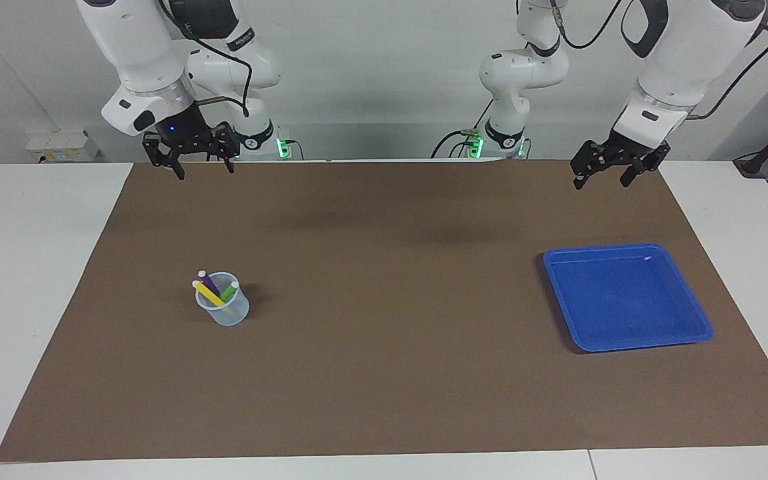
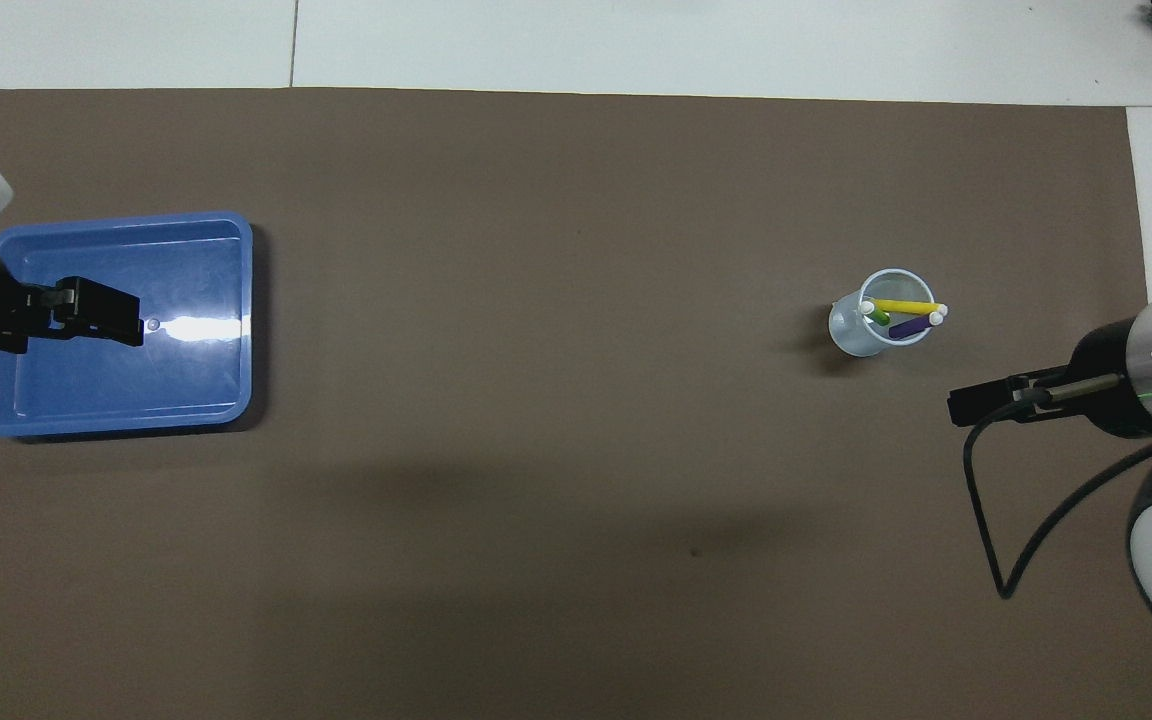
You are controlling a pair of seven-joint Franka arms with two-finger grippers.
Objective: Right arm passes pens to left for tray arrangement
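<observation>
Opening step, nothing picked yet. Right gripper (image 1: 201, 168) spread wide, empty, high above the mat's robot-side edge, pens (image 1: 213, 288) well below it in cup (image 1: 224, 310). Left gripper (image 1: 603, 173) likewise wide, waiting, tray (image 1: 691, 337) below. Next: descend over cup, pinch one pen.

A matt brown paper-like sheet (image 1: 384, 373) covers the smooth white surface (image 1: 31, 267). The blue tray (image 2: 226, 400) is glossy plastic, catching glare. The cup (image 1: 231, 317) looks like translucent plastic.
</observation>
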